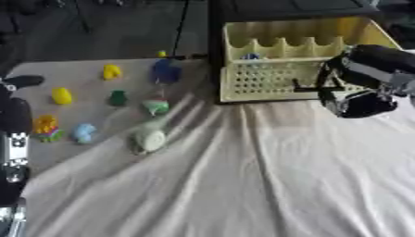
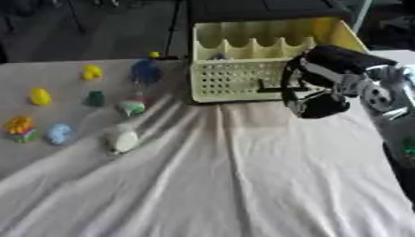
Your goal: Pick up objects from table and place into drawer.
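Observation:
Several small toys lie on the left of the table: a yellow one (image 1: 111,71), a dark blue one (image 1: 166,71), another yellow one (image 1: 61,96), a dark green one (image 1: 118,97), a green-and-white one (image 1: 156,107), a many-coloured one (image 1: 46,127), a light blue one (image 1: 84,133) and a pale white one (image 1: 150,139). The yellow perforated drawer basket (image 1: 259,85) stands at the back. A small blue thing (image 1: 251,56) lies inside it. My right hand (image 2: 317,102) hovers at the basket's front right corner, open, one finger stretched toward its front wall. My left hand (image 1: 11,113) rests open at the left edge, fingers up.
A wrinkled white cloth (image 1: 267,176) covers the middle and right of the table. A tiny yellow thing (image 1: 161,53) sits at the table's far edge, left of the basket. Dark floor lies behind the table.

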